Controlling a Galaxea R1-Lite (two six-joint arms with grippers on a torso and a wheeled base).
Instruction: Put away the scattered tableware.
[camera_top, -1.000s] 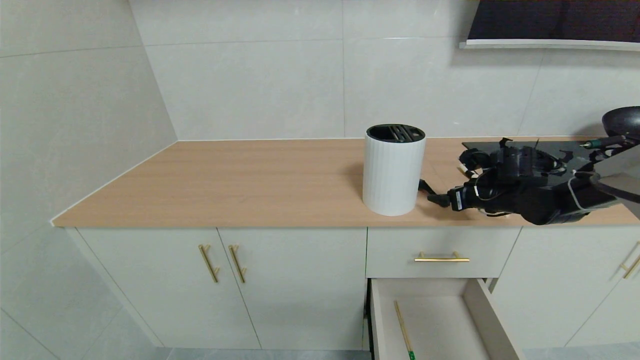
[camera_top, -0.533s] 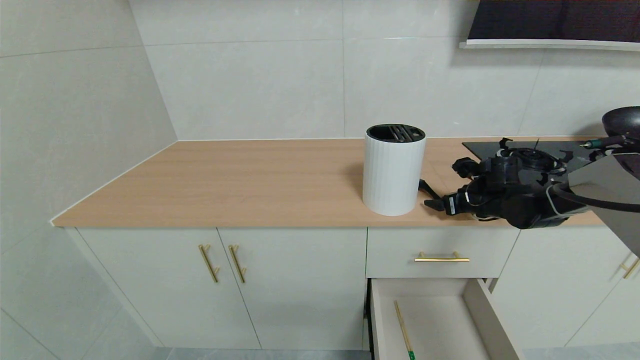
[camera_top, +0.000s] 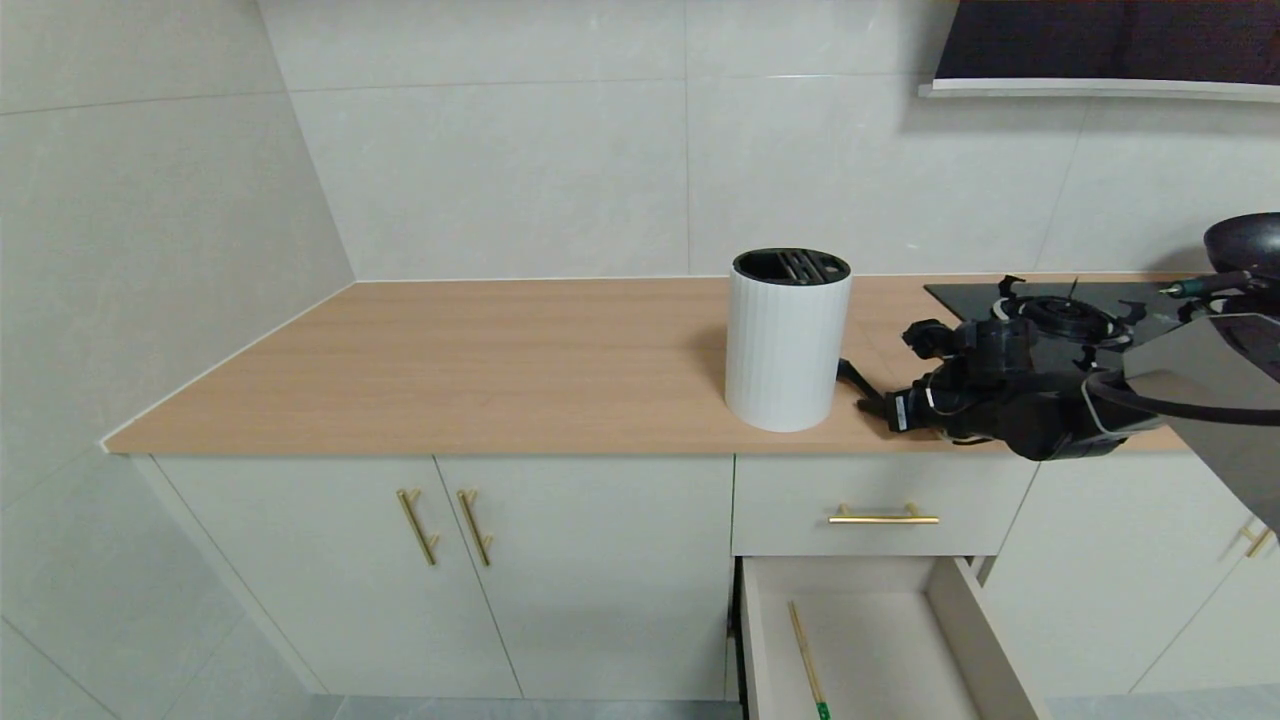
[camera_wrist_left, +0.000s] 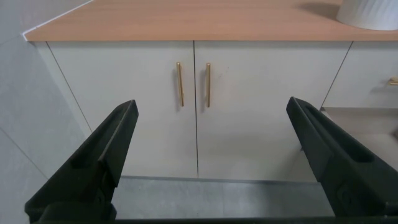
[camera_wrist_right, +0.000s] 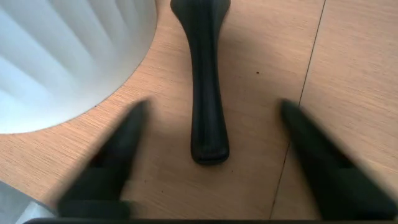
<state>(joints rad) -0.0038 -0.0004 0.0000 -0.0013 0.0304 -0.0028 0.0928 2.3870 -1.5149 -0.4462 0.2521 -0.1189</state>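
Poised for pickup at frame right, with right gripper (camera_wrist_right: 211, 109) wide open and empty astride handle (camera_wrist_right: 204, 68) on surface (camera_top: 500, 370) by holder (camera_top: 787, 340); next, lower and close squarely.

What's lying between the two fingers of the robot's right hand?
A black utensil handle, flat on the wooden counter beside the white holder. The right wrist view shows its end inside the open right hand, not gripped.

1 holder (camera_top: 787, 345), 1 utensil (camera_wrist_right: 207, 93), 1 chopstick (camera_top: 806, 660)

Bright, even, diffuse light; soft shadow on the counter (camera_top: 500, 360) beside the white holder (camera_top: 787, 350)
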